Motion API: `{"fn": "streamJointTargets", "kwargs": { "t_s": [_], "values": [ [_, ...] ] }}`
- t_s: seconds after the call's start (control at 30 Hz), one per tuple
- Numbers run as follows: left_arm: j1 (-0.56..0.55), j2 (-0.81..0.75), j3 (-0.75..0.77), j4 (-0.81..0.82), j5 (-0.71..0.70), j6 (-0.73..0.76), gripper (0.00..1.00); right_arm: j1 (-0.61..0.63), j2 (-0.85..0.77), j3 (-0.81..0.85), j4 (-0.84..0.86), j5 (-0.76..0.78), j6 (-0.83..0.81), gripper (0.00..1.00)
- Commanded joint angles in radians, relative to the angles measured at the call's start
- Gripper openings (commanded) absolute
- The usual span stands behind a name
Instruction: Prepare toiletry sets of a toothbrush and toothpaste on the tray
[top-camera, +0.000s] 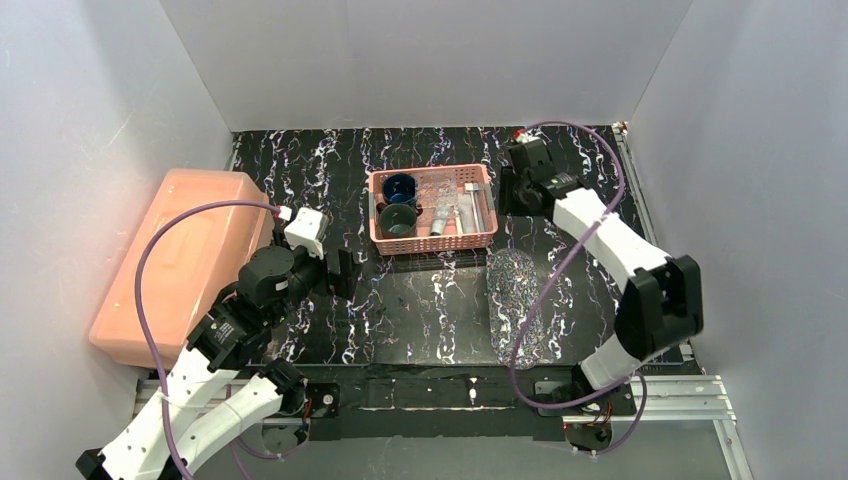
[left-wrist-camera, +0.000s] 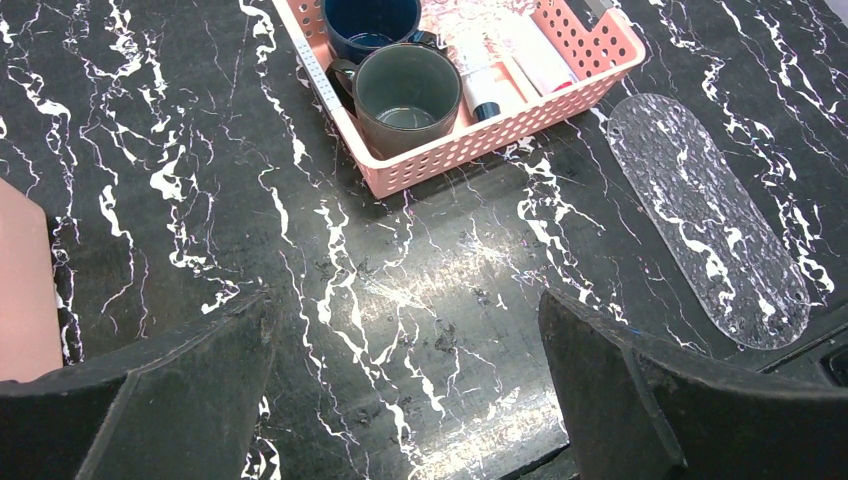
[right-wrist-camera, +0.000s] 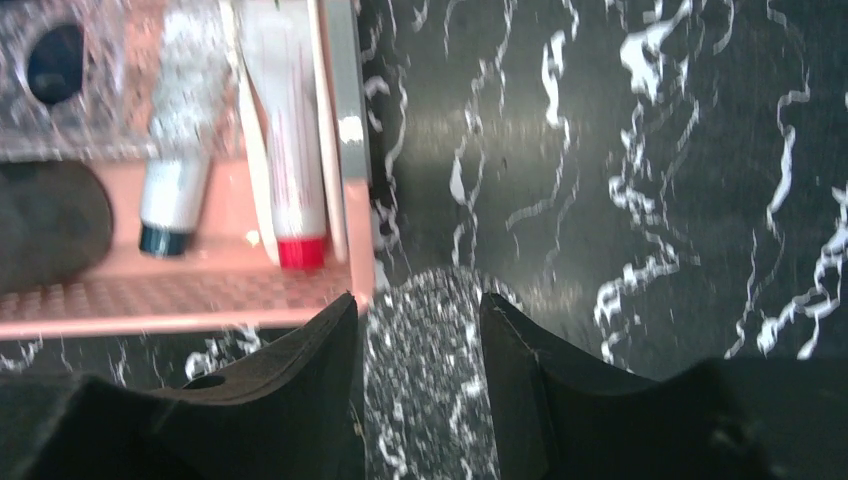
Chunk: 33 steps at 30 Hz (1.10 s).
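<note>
Two claws pictured over a black marbled tabletop (top-camera: 420, 310), neither gripping anything. Left claw (left-wrist-camera: 405, 300): jaws spread fully, parked high, near a salmon box (top-camera: 175, 260). Right claw (right-wrist-camera: 415, 300): jaws parted, nothing between, poised just off the pink basket's (top-camera: 430, 245) right wall, above the far end of the tray (top-camera: 515, 300). Tray itself lying on the tabletop, just in front of the basket, with nothing on it. Toothbrush (right-wrist-camera: 258, 200) probably the slim white strip inside the basket, touching a red-capped tube (right-wrist-camera: 290, 150); hard to confirm. Judged as the fetching step, no set begun. Next move likely called for a shift left into the basket and a narrow pinch on that handle, clear of tube and wall.
</note>
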Motion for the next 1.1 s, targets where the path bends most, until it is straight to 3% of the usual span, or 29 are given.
{"fn": "streamJointTargets", "kwargs": {
  "t_s": [0.0,0.47,0.6,1.07],
  "values": [
    [0.004,-0.011,0.025,-0.009,0.006,0.001,0.99,-0.004,-0.152,-0.123,0.002,-0.026,0.007,0.57],
    [0.004,-0.010,0.024,-0.008,-0.012,-0.001,0.99,-0.004,-0.480,-0.449,-0.080,-0.178,0.097,0.60],
    [0.004,-0.007,0.024,-0.010,-0.011,-0.001,0.99,0.002,-0.516,-0.520,-0.083,-0.255,0.132,0.60],
    [0.004,-0.003,0.026,-0.012,-0.010,-0.001,0.99,0.159,-0.620,-0.707,-0.100,-0.282,0.295,0.61]
  ]
}}
